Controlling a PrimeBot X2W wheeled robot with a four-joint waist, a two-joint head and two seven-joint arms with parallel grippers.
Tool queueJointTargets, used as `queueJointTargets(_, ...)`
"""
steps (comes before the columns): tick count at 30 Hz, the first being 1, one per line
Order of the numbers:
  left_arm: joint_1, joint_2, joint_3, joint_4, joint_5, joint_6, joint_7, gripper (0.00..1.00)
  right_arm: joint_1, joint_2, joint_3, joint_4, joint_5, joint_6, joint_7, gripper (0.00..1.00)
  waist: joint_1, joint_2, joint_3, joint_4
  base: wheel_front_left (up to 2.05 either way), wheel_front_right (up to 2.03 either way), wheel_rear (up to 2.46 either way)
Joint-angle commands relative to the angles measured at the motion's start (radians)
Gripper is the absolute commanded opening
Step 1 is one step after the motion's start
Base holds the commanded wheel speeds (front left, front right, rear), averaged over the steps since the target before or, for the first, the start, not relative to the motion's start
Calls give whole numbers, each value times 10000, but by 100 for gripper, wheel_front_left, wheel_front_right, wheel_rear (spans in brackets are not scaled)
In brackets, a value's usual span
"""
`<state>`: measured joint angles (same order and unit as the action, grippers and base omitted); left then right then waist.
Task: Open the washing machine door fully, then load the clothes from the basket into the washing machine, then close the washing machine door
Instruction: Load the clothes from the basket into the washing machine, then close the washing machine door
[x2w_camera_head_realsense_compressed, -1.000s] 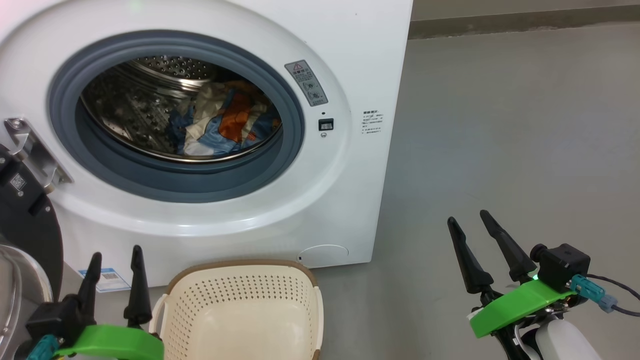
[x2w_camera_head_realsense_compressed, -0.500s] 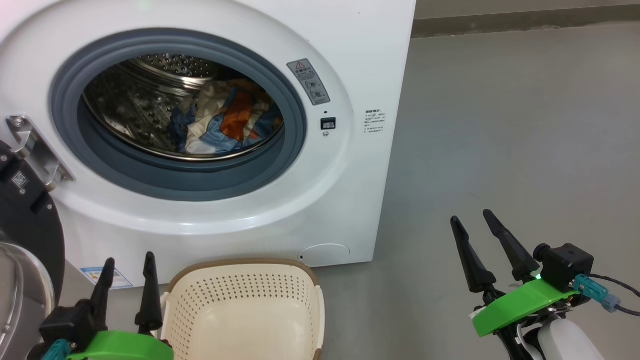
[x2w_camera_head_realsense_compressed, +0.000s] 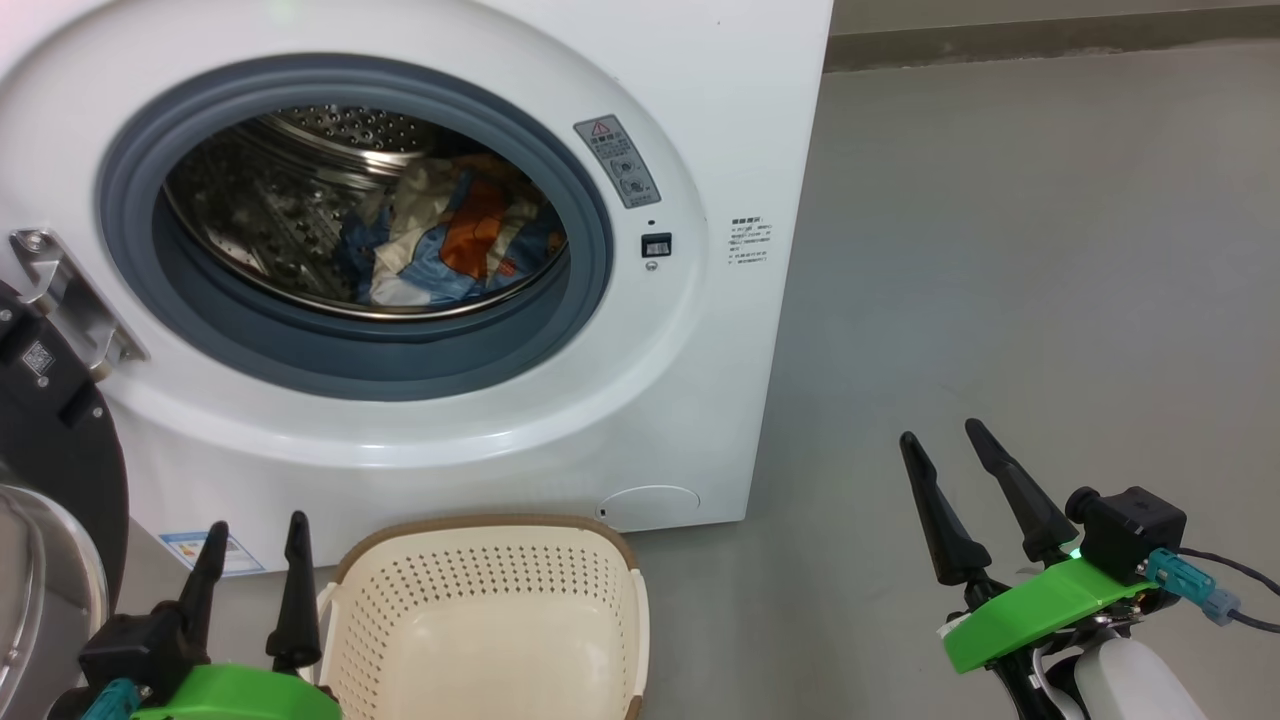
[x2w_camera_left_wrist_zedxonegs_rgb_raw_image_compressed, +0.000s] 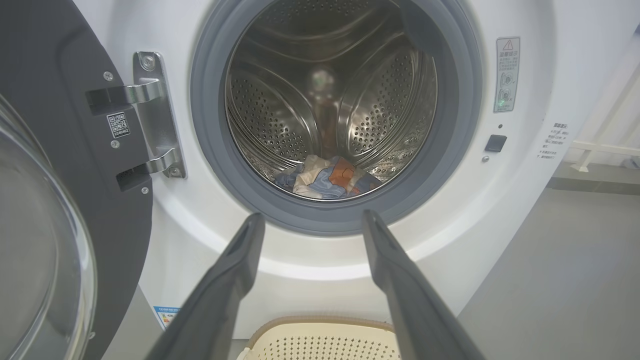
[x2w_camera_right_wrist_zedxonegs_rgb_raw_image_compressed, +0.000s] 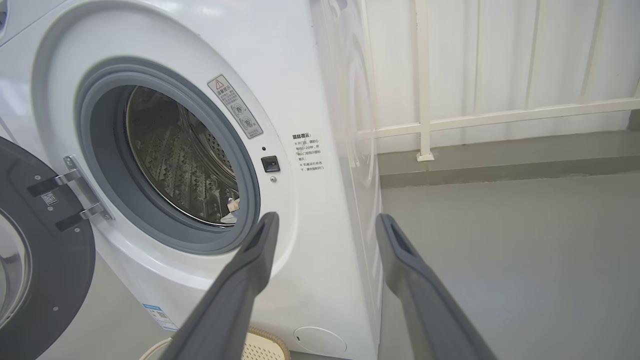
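dark tapered jaws, green brackets (x2w_camera_head_realsense_compressed: 1040, 610), teal plug (x2w_camera_head_realsense_compressed: 1186, 584)

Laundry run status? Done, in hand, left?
Done: washing machine door stands open; clothes lie inside the washing machine; basket looks empty. In hand: nothing, left gripper and right gripper are open and empty. Left: close the door.

Glossy washing machine (x2w_camera_head_realsense_compressed: 700, 120), shiny perforated steel drum (x2w_camera_head_realsense_compressed: 250, 210), matt rubber ring (x2w_camera_head_realsense_compressed: 330, 365) — plastic basket (x2w_camera_head_realsense_compressed: 480, 590), soft cloth clothes (x2w_camera_head_realsense_compressed: 450, 250).
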<state>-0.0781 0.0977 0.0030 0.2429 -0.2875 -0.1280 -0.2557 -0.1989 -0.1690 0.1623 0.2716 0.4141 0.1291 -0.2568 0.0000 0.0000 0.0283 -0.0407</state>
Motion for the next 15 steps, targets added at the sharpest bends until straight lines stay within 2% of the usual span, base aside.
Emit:
queueJointTargets(1, -126, 228, 341, -246, -7, -21, -61, 100, -33, -25, 195, -255, -139, 16, -49, 100, 0, 0, -8, -4, 0, 0, 0)
queueJointTargets(15, -92, 147, 444, -303, 63, -24, -61, 100, -48, -52, 223, -235, -176, 16, -49, 100, 0, 0, -11, -23, 0, 0, 0)
